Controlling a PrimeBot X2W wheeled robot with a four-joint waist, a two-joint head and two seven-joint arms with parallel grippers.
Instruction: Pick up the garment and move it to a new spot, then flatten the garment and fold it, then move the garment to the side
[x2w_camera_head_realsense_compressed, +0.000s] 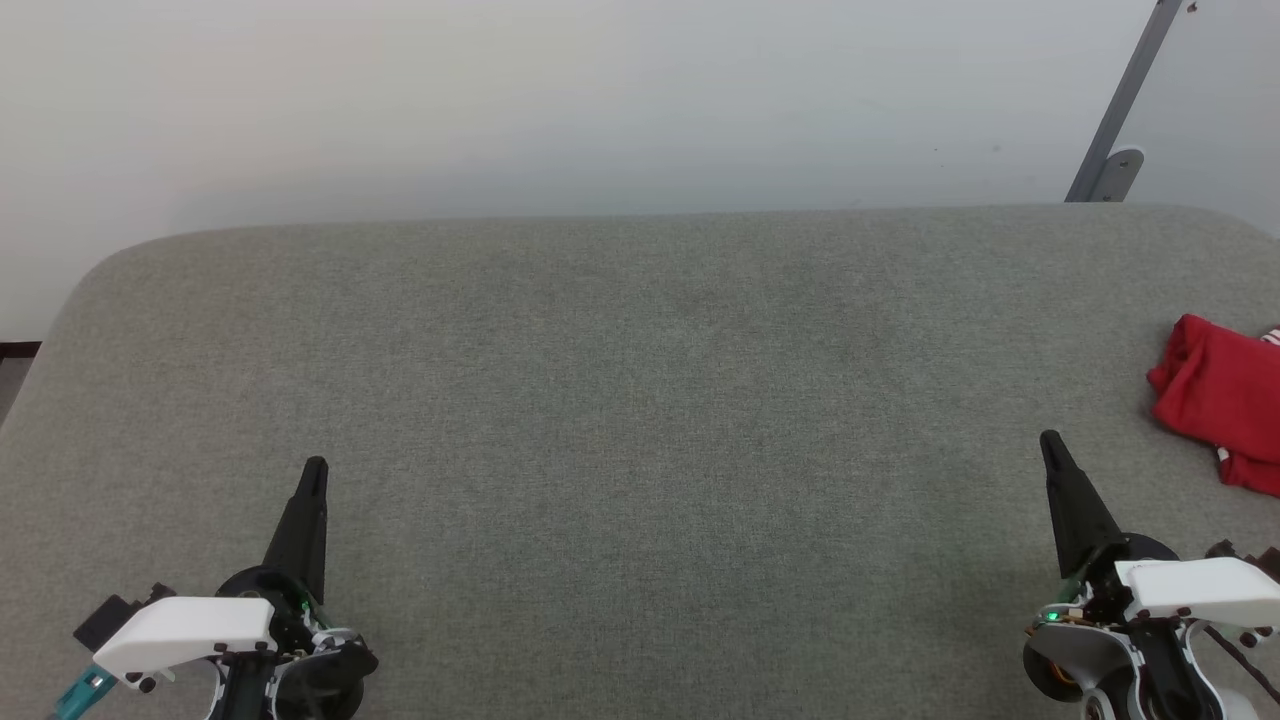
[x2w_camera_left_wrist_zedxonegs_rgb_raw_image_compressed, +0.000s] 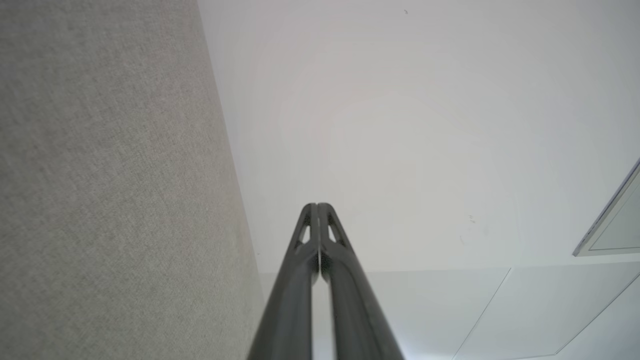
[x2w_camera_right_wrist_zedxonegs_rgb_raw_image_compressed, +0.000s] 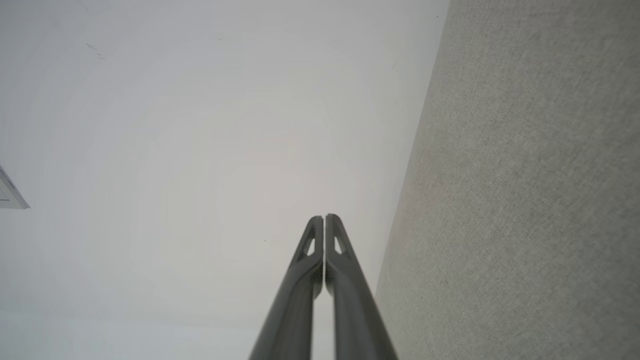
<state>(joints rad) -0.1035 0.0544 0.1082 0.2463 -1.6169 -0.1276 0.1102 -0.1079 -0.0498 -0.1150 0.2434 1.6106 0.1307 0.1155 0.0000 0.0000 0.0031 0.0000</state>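
**A:** Largest first: grey cloth-covered tabletop (x2w_camera_head_realsense_compressed: 640, 420), far corners rounded; pale wall (x2w_camera_head_realsense_compressed: 500, 100) behind it.

**B:** The garment?

**A:** Red garment (x2w_camera_head_realsense_compressed: 1215, 400) at the right edge, about midway between the far and near edges; bunched in soft folds, with a scrap of white trim showing; the head view's border cuts part of it off, so I cannot tell how neat the bundle is.

**B:** Grippers?

**A:** Left gripper (x2w_camera_head_realsense_compressed: 314, 468) over the near edge toward the near-left corner, fingers pressed together, carrying nothing; right gripper (x2w_camera_head_realsense_compressed: 1050, 440) toward the near-right corner, likewise pressed together and carrying nothing; the garment lies apart from it, further toward the right edge; each wrist view shows its two fingers meeting at the tips, with wall and grey cloth beyond.

**B:** Which step is in hand?

**A:** Not settled by this; a garment at the side with both arms low at the near edge fits a heap waiting to be picked up, and equally a folded bundle already set aside; the uneven folds hint at a heap, but that is a guess.

**B:** Next move?

**A:** If it awaits lifting, the nearer right gripper would need to spread and pinch a raised fold, since loose cloth slumps and drags; if it is already set aside, nothing more is called for.

**B:** Containers?

**A:** None noted; the garment lies straight on the cloth. Smallest item: grey metal strut (x2w_camera_head_realsense_compressed: 1125, 110) against the wall by the far-right corner.
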